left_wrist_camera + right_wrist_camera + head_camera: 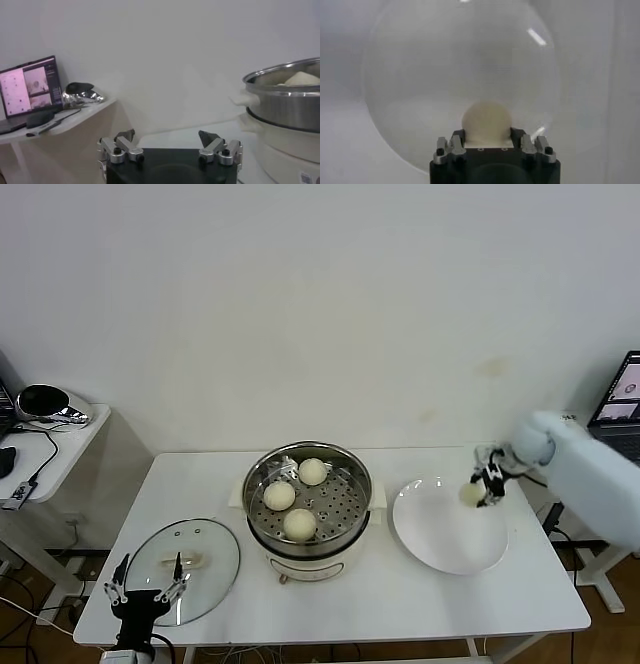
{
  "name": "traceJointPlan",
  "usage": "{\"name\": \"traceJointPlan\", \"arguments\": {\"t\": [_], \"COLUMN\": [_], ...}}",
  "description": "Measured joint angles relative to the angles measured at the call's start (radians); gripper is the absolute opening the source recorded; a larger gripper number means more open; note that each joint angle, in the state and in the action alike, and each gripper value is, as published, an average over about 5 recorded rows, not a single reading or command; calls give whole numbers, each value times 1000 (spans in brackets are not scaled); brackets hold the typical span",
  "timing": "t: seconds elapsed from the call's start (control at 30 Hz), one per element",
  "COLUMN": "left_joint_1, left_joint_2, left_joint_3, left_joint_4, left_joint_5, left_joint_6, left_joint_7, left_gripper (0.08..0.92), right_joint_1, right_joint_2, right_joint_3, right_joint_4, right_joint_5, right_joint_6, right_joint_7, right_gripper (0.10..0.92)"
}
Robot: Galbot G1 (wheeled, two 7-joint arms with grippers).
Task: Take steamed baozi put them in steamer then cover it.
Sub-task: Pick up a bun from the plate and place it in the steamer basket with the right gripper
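You see three baozi (299,524) in the steamer (352,514); at 3 o'clock, your right gripper (480,490) clamps a fourth bun (469,494) above the plate (450,544); left gripper (146,584) spread wide

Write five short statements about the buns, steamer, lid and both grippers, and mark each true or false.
1. Three baozi lie in the steamer. True.
2. The cover sits on the steamer. False: it lies on the table, beside the steamer.
3. The right gripper grips a baozi over the plate. True.
4. The left gripper holds the cover's handle. False: its fingers stand open, holding nothing.
5. Another bun lies on the plate. False: none lies there.
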Motion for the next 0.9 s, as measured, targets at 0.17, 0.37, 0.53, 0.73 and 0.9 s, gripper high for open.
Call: {"name": "traceJointPlan", "arguments": {"t": [0.17, 0.37, 0.53, 0.73, 0.9], "left_joint_1": [-2, -7, -14, -15, -14], "left_joint_2": [6, 10, 7, 1, -2], "left_joint_3": [2, 4, 10, 11, 11], "left_joint_4": [2, 5, 8, 8, 7], "left_joint_5": [-1, -4, -6, -6, -6], "left_joint_6": [1, 0, -3, -9, -12], "left_joint_7": [0, 0, -1, -4, -5], "left_gripper": [823, 823, 823, 823, 823], "right_joint_1": [186, 407, 518, 564, 550], "right_joint_2": [-16, 14, 76, 168, 240], "right_joint_3": [-153, -337, -446, -522, -551], "right_joint_4": [123, 263, 350, 394, 388], "right_joint_5": [132, 327, 483, 629, 698], "right_joint_6": [-68, -166, -254, -357, -423], "right_joint_7": [23, 70, 123, 195, 243], "right_gripper": [590, 594, 594, 594, 594]}}
